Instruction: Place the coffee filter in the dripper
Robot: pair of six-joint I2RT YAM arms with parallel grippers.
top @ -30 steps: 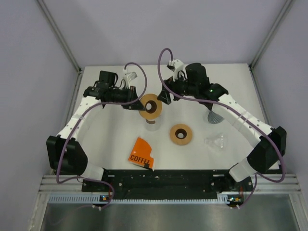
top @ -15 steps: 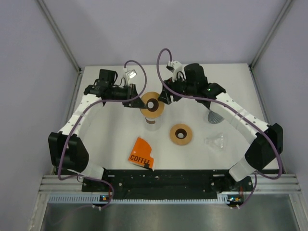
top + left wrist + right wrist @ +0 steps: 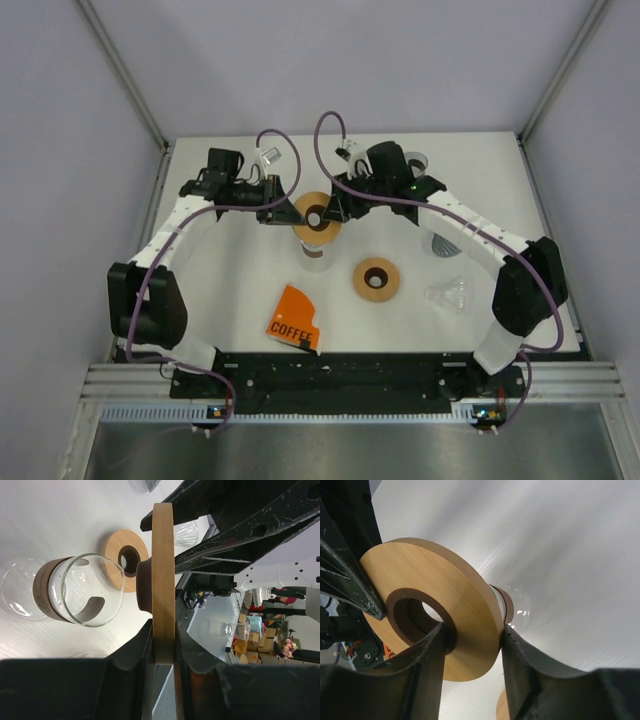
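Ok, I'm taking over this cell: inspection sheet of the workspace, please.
Surface: white table, no spills seen.
Job's things: wooden ring held above glass carafe; glass dripper on the right; grey ribbed cone beyond it, possibly the filter.
Clutter: second wooden ring, orange coffee bag.
Grippers: left gripper clamps the ring's rim; right gripper straddles it, contact unclear.
Cables: purple cables loop above both arms.
Surroundings: grey walls.

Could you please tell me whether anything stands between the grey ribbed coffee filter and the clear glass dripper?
Nothing visible lies on the white table between the grey ribbed coffee filter and the clear glass dripper just nearer the arm bases. Only the right arm passes above the filter's far edge.
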